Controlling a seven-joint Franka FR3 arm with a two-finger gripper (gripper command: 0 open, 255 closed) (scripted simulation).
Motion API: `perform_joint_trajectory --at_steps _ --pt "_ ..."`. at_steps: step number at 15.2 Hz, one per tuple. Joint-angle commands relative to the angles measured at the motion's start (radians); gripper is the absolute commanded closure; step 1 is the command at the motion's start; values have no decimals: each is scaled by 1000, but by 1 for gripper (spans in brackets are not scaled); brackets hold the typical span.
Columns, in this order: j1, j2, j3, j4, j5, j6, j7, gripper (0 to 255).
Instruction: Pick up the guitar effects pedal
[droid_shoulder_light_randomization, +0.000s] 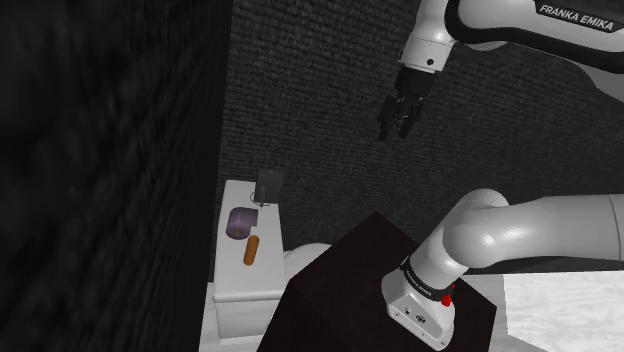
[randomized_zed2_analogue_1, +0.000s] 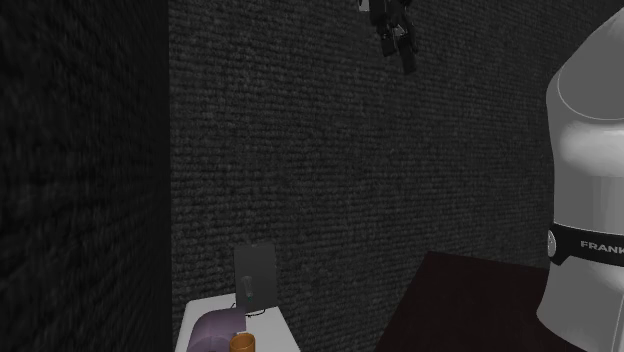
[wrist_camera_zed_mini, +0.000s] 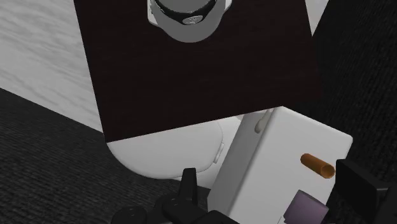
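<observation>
Gripper (droid_shoulder_light_randomization: 393, 136) aloft, pedal (droid_shoulder_light_randomization: 269, 184) upright — wrist sees stand (wrist_camera_zed_mini: 191, 83)

Second exterior view's edge cuts purple object (randomized_zed2_analogue_1: 212, 333), orange cylinder (randomized_zed2_analogue_1: 242, 343)

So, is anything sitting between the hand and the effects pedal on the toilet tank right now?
Nothing visible. The hand hangs high in open air, and the pedal stands at the far end of the tank lid. The purple object and brown cylinder lie further along the lid, not over it.

White toilet tank lid (droid_shoulder_light_randomization: 235, 287), bearing purple object (droid_shoulder_light_randomization: 240, 222), brown cylinder (droid_shoulder_light_randomization: 251, 251), dark upright pedal (droid_shoulder_light_randomization: 269, 184) behind
</observation>
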Motion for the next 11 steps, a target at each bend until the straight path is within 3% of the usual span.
perform_joint_trajectory --at_steps 1,11 --pt "0 0 0 0 0 0 0 0" --pt "16 332 -73 0 -45 300 -182 0"
